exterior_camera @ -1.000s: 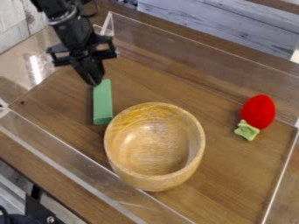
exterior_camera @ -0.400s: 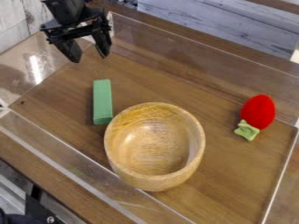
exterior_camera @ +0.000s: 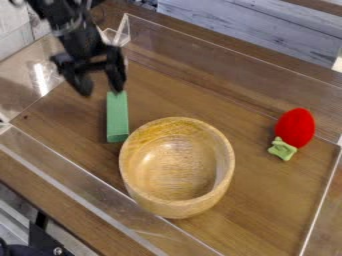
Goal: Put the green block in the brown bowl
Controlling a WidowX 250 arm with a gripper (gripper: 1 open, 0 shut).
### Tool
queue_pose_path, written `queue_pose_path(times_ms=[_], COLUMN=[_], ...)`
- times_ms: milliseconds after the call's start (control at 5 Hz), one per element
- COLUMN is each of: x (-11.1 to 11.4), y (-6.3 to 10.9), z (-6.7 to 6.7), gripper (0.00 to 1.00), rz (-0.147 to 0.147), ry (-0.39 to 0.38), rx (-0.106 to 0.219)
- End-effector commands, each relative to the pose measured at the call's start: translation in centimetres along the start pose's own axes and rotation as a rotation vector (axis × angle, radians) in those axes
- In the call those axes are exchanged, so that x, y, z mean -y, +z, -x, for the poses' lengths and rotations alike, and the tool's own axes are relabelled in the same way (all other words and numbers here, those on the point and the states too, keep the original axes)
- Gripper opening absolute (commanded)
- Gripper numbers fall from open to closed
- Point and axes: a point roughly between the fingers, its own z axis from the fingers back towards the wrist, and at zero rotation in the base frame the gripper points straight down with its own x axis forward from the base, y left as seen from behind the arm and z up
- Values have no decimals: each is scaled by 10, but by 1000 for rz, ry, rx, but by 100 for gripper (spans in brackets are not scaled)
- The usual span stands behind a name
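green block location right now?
In the camera view, the green block lies on the wooden table, left of image centre, just up and left of the brown bowl.

Green block [exterior_camera: 118, 117]: matt and smooth, with a plain face.
Brown bowl [exterior_camera: 177, 168]: looked like light wood, with visible grain and a soft sheen inside.
Tabletop [exterior_camera: 67, 122]: was brown wood, streaked with grain, faintly satiny.
Red rounded object [exterior_camera: 295, 126]: had a smooth surface.
Tray edging [exterior_camera: 100, 215]: looked like clear plastic.
Gripper [exterior_camera: 91, 78]: was dark, its finish blurred.
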Motion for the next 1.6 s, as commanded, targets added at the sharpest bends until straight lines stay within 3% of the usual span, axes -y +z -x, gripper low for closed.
queue_pose_path(times_ms=[0, 400, 600, 800, 1200, 1400], x=[2, 19, 20, 18, 16, 19], y=[-10, -32, -34, -29, 0, 1], z=[-1, 11, 14, 17, 41, 37], gripper=[100, 100, 100, 0, 0, 0], rz=[-30, -76, -99, -126, -181, -177], ry=[-67, -4, 28, 64, 87, 83], rx=[16, 0, -7, -27, -99, -103])
